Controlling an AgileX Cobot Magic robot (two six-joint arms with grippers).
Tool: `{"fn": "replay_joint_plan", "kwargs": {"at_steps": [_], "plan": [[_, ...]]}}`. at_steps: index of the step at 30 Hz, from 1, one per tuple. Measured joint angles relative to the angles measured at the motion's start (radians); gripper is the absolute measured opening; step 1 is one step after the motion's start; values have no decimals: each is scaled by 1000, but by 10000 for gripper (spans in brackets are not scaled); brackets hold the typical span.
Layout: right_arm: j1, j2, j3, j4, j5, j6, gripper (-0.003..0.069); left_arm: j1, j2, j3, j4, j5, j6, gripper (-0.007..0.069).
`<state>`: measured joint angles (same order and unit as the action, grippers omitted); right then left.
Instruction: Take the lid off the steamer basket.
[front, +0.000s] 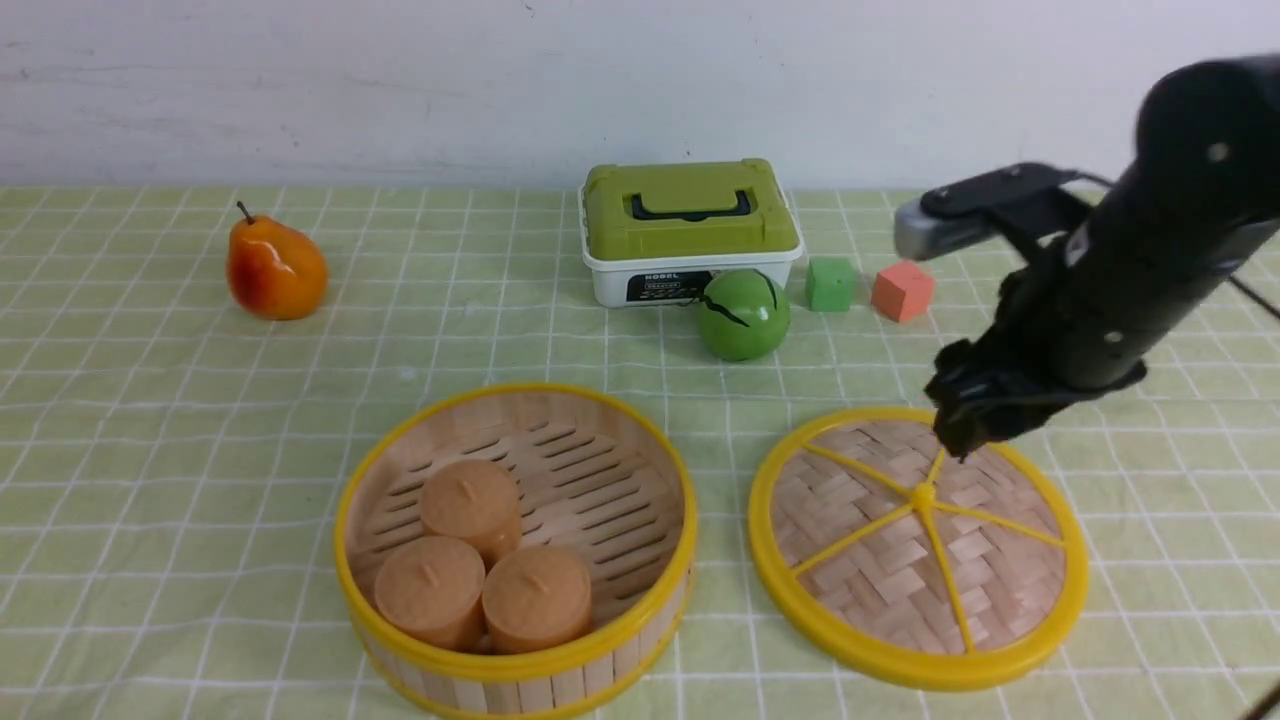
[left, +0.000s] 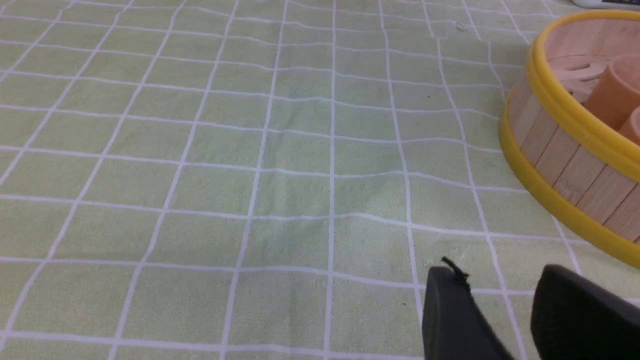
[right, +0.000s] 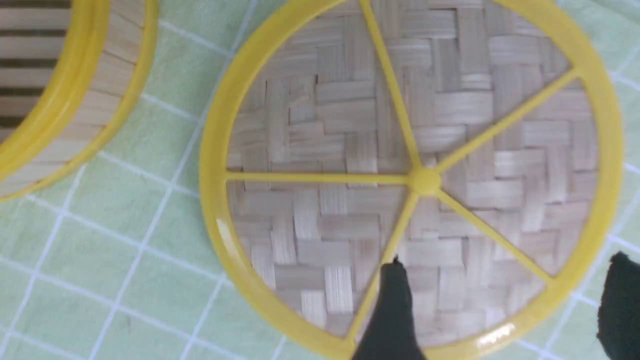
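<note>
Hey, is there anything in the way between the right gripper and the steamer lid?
Nothing visible. The open right gripper hangs directly over the round woven bamboo lid with yellow rim, which lies on the checked cloth beside the slatted wooden steamer basket.

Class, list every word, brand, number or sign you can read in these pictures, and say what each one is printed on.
"NOBEL": top line of the black label on the front of the white box, small but legible.
Smaller lines beneath it on that label: too blurred to read.
Nothing else in any view carries readable text.
</note>
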<state>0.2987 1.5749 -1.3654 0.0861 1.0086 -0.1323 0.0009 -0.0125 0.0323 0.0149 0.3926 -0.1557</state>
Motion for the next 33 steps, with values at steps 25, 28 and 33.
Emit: {"fn": "replay_joint_plan", "kwargs": {"at_steps": [25, 28, 33], "plan": [[0, -1198, 798, -26, -288, 94, -23, 0, 0, 0, 0, 0, 0, 239], [0, -1199, 814, -34, -299, 94, -22, 0, 0, 0, 0, 0, 0, 239], [0, -1199, 817, -34, -305, 94, -20, 0, 0, 0, 0, 0, 0, 239]]}}
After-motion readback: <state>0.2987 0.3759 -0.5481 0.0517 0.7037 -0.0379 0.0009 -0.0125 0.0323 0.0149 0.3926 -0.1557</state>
